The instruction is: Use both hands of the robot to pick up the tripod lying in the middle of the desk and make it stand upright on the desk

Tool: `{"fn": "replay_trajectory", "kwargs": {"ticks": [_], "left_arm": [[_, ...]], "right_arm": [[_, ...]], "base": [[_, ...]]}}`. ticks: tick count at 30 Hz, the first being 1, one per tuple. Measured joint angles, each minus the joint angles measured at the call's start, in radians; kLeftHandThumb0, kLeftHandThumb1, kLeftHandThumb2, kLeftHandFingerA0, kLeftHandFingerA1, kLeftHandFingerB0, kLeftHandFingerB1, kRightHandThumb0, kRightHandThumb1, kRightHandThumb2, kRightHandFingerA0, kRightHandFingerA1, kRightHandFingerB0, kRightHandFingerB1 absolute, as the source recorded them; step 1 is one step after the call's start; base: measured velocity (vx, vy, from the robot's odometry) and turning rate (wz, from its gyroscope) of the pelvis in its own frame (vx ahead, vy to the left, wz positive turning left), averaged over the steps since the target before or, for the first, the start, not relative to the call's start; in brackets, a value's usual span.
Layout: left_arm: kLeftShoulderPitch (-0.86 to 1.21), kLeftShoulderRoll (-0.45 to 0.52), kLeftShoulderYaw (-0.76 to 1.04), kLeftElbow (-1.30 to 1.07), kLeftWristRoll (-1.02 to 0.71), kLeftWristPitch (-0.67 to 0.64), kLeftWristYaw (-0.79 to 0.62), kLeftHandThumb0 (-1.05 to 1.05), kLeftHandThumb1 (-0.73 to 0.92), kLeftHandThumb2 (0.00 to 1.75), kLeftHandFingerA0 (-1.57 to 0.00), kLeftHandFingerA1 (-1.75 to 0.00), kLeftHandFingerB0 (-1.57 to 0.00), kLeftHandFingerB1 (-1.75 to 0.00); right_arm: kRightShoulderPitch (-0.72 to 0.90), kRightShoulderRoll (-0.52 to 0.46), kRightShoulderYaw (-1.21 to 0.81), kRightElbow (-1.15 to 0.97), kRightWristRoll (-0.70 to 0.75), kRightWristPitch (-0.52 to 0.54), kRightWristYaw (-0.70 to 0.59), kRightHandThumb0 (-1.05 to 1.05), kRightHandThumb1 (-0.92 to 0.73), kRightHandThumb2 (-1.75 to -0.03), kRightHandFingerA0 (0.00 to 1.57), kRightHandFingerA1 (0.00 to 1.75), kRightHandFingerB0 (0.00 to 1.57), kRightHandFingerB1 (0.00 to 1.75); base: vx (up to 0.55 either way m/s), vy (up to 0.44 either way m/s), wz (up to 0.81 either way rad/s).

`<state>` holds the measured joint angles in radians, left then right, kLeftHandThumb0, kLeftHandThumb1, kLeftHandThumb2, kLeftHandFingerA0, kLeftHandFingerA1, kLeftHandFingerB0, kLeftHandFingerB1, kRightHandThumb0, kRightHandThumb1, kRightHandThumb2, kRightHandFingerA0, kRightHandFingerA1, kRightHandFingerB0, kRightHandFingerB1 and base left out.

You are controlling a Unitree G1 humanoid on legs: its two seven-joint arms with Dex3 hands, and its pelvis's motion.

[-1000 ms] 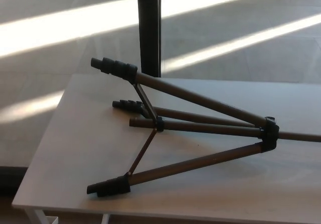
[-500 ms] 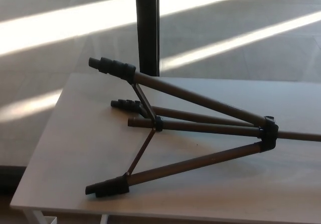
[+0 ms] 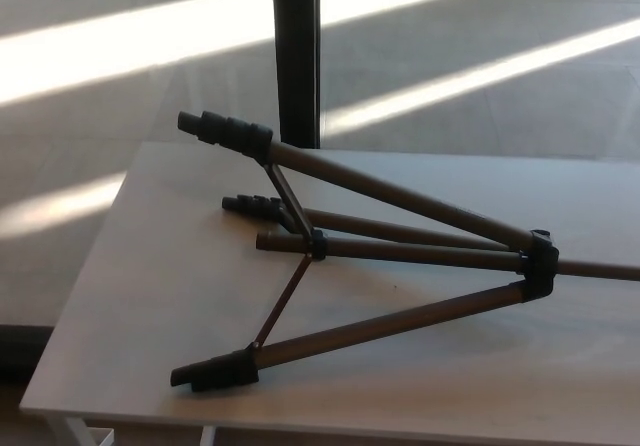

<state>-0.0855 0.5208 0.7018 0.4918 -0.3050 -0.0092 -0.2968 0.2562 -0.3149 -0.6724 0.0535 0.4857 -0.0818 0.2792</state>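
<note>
Lying on its side across the middle of the counter (image 3: 150, 296), the tripod (image 3: 400, 251) points its three feet left and its hub (image 3: 540, 264) right, with the centre column running off the right edge of the view. The legs are splayed: one foot (image 3: 222, 129) is raised at the far left, one (image 3: 213, 371) rests near the front edge, and a third (image 3: 250, 206) lies between them. Thin braces (image 3: 285, 296) tie the legs to a collar on the column. Neither hand of the robot is in view, so nothing can be said of their fingers, and nothing holds the tripod. It looks stiff, metal and moderately heavy, long enough to swing awkwardly. The smooth tubes may slip; the hub and a ribbed foot seem the surest holds, one for each hand. The braces look too slight to lift by.
</note>
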Motion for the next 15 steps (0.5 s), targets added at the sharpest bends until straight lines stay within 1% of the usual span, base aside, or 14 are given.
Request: {"fn": "replay_trajectory", "kwargs": {"ticks": [1,3,4,5,8,10,12,13,15], "left_arm": [[-0.022,0.000,-0.008,-0.032,-0.003,0.004,0.000,-0.69,0.77,0.63,-0.49,-0.60,-0.49,-0.47],[-0.062,0.000,-0.026,-0.093,-0.010,0.011,0.000,-0.68,0.79,0.64,-0.48,-0.58,-0.48,-0.46],[-0.084,0.000,-0.035,-0.127,-0.014,0.015,0.000,-0.68,0.79,0.64,-0.48,-0.58,-0.48,-0.46],[-0.104,0.000,-0.047,-0.160,-0.016,0.020,0.001,-0.66,0.78,0.63,-0.48,-0.57,-0.47,-0.48],[-0.171,0.000,-0.086,-0.249,-0.019,0.037,0.001,-0.66,0.79,0.63,-0.49,-0.56,-0.46,-0.46],[-0.221,0.000,-0.117,-0.306,-0.021,0.051,0.001,-0.64,0.78,0.64,-0.47,-0.55,-0.43,-0.46],[-0.279,0.000,-0.153,-0.361,-0.021,0.068,0.001,-0.67,0.76,0.63,-0.49,-0.54,-0.45,-0.46],[-0.307,0.001,-0.170,-0.385,-0.021,0.076,0.001,-0.65,0.77,0.63,-0.50,-0.53,-0.45,-0.45],[-0.371,0.001,-0.209,-0.430,-0.023,0.093,0.000,-0.66,0.75,0.62,-0.51,-0.52,-0.47,-0.45]], "right_arm": [[0.000,0.012,0.021,-0.037,0.009,0.007,-0.001,-0.76,-0.78,-0.63,0.60,0.75,0.44,0.46],[-0.001,0.040,0.063,-0.103,0.026,0.020,-0.002,-0.75,-0.78,-0.63,0.62,0.76,0.44,0.48],[-0.001,0.055,0.088,-0.136,0.035,0.029,-0.003,-0.75,-0.79,-0.63,0.62,0.76,0.45,0.49],[-0.002,0.071,0.111,-0.167,0.042,0.036,-0.004,-0.76,-0.79,-0.63,0.66,0.79,0.48,0.51],[-0.003,0.115,0.179,-0.246,0.067,0.061,-0.010,-0.75,-0.81,-0.64,0.63,0.83,0.46,0.51],[-0.004,0.143,0.224,-0.293,0.082,0.079,-0.016,-0.75,-0.80,-0.63,0.63,0.85,0.50,0.51],[-0.007,0.172,0.269,-0.340,0.102,0.101,-0.024,-0.74,-0.81,-0.64,0.62,0.85,0.50,0.51],[-0.008,0.182,0.286,-0.360,0.111,0.110,-0.028,-0.75,-0.78,-0.63,0.64,0.85,0.48,0.51],[-0.013,0.204,0.321,-0.397,0.131,0.132,-0.037,-0.76,-0.77,-0.63,0.64,0.86,0.47,0.52]], "base": [[0.00,0.000,0.00],[0.00,0.000,0.00],[0.00,0.000,0.00],[0.00,0.000,0.00],[0.00,0.000,0.00],[0.00,0.000,0.00],[0.00,0.000,0.00],[0.00,0.000,0.00],[0.00,0.000,0.00]]}}
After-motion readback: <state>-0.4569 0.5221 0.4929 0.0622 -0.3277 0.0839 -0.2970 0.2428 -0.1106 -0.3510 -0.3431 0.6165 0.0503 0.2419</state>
